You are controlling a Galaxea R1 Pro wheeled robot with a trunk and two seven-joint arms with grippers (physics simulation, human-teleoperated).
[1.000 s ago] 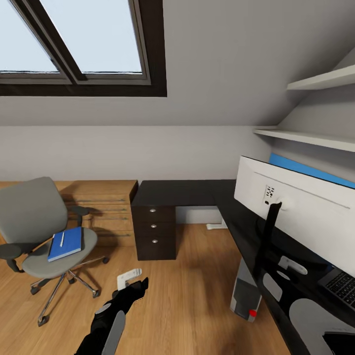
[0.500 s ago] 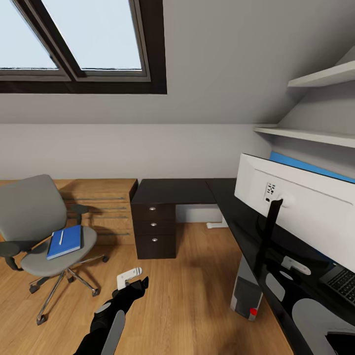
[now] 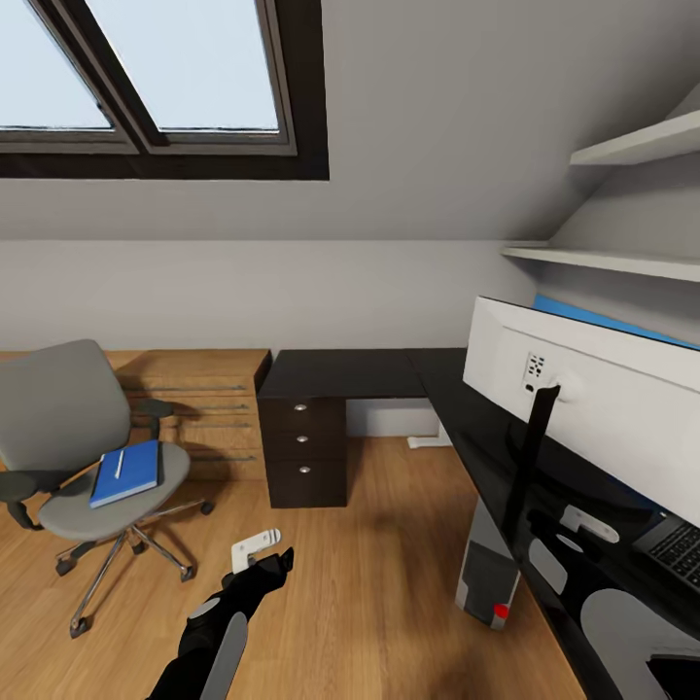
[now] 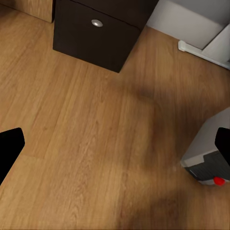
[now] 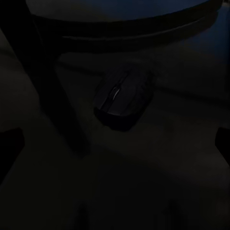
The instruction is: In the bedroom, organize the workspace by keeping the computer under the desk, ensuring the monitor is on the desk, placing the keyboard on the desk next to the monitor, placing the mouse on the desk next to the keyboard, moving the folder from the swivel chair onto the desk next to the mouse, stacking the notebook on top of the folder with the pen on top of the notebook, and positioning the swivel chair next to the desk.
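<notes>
The swivel chair (image 3: 68, 457) stands on the floor at the left, apart from the desk (image 3: 340, 374). A blue folder (image 3: 126, 473) lies on its seat with the white pen (image 3: 120, 464) on top. The notebook is out of view. On the desk's right wing stands the monitor (image 3: 603, 399), its white back toward me, with the keyboard (image 3: 676, 549) behind its stand. The computer (image 3: 483, 578) sits under the desk. My left gripper (image 4: 115, 148) hangs open over bare floor. My right gripper (image 5: 115, 143) is open above the mouse (image 5: 123, 98), in deep shadow.
A light wooden dresser (image 3: 209, 408) stands against the wall behind the chair. The dark drawer unit (image 3: 306, 452) closes the desk's left end. White shelves (image 3: 622, 262) hang above the monitor. Open wood floor (image 3: 369, 583) lies between chair and desk.
The whole picture has shifted slightly upward, so the camera has moved a little. Both arms and the task's things keep their places.
</notes>
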